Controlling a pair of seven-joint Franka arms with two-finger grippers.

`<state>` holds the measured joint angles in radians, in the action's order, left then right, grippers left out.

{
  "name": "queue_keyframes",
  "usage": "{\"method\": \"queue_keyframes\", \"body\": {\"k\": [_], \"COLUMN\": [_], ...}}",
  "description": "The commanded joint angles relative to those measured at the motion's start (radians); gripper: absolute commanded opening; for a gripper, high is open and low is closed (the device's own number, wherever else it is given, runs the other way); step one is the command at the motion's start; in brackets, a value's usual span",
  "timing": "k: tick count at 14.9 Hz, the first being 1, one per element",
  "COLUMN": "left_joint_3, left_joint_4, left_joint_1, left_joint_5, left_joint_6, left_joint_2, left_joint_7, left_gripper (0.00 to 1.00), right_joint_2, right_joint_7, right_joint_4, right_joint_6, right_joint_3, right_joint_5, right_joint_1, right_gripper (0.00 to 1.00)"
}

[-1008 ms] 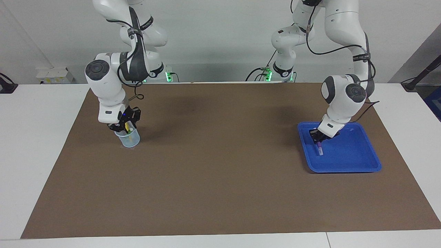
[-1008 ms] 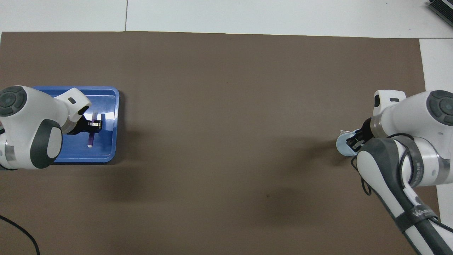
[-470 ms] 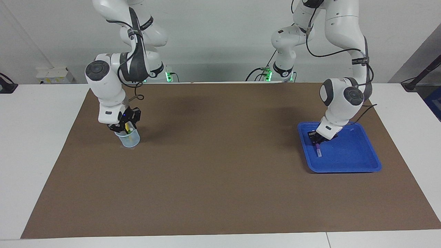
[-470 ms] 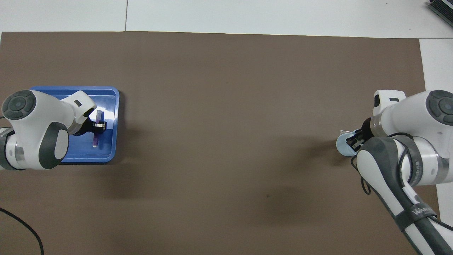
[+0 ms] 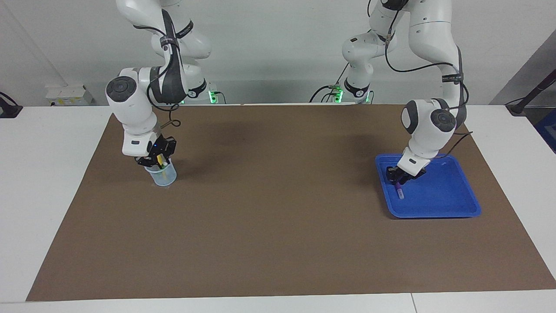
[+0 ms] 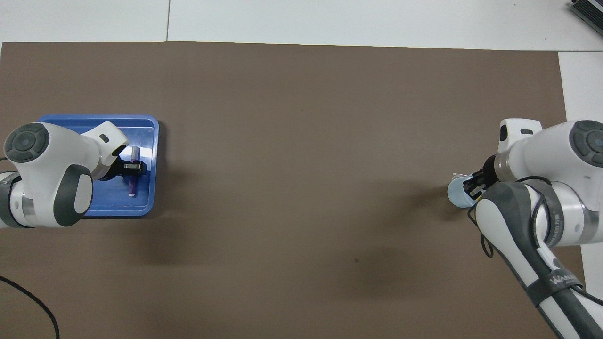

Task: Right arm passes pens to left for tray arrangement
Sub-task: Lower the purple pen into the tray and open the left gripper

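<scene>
**Purple pen going down in the tray while the right arm is working at the cup**

The left gripper (image 5: 397, 177) is hanging low inside the blue tray (image 5: 434, 214), in the right-hand part of the facing view at mid-height, toward the left arm's end of the table. The purple pen (image 5: 399, 190) is lying on the tray floor directly beneath it, along the tray's edge that is facing the middle of the brown mat (image 5: 278, 226). Whether the gripper is clamping the pen or standing apart from it I cannot tell. In the overhead view it is sitting across the pen's middle.

The right gripper (image 5: 157, 162) is dipping into the mouth of the small clear cup (image 5: 165, 177) in the left-hand part of the facing view. The yellow pen (image 5: 160, 161) is showing right at its tip. I cannot tell whether the gripper is clamping that pen.

As I judge it, the step in hand is setting the purple pen down. Doing it well is meaning releasing only with the pen flat on the floor, then rising straight up so that nothing is dragging it askew. At the cup, a straight upward pull is looking safest, since a light cup could be tipping.

Counting: two arms, one tray, one cup, one purple pen in the tray, one yellow pen at the cup. A third pen is not showing clearly.
</scene>
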<state>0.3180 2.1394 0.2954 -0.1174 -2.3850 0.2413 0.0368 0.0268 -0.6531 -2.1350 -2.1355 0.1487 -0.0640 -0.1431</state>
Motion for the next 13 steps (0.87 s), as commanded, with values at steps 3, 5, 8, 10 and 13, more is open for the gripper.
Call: {"method": "queue_keyframes", "body": {"k": [3, 5, 8, 10, 13], "left_joint_3": [0.007, 0.009, 0.01, 0.01, 0.012], "left_joint_4": [-0.016, -0.064, -0.15, -0.185, -0.2], "left_joint_1": [0.011, 0.01, 0.002, -0.002, -0.004], "left_joint_5": [-0.007, -0.004, 0.033, 0.053, 0.119], "left_joint_6": [0.018, 0.099, 0.232, 0.3, 0.352], "left_joint_2": [0.018, 0.013, 0.003, -0.013, -0.051], "left_joint_7": [0.006, 0.008, 0.008, 0.009, 0.044], "left_gripper": [0.5, 0.5, 0.5, 0.5, 0.51], "right_joint_2": [0.004, 0.004, 0.007, 0.01, 0.01], "right_joint_7": [-0.011, -0.014, -0.008, -0.007, -0.011], "right_joint_4": [-0.04, -0.04, -0.034, -0.028, 0.015], "right_joint_6": [-0.063, -0.067, -0.067, -0.061, -0.008], "right_joint_3": [0.008, 0.008, 0.008, 0.008, 0.008], "right_joint_5": [-0.01, -0.01, -0.008, -0.007, -0.005], "right_joint_1": [-0.027, -0.03, -0.03, -0.03, -0.029], "right_gripper": [0.35, 0.34, 0.17, 0.03, 0.0]}}
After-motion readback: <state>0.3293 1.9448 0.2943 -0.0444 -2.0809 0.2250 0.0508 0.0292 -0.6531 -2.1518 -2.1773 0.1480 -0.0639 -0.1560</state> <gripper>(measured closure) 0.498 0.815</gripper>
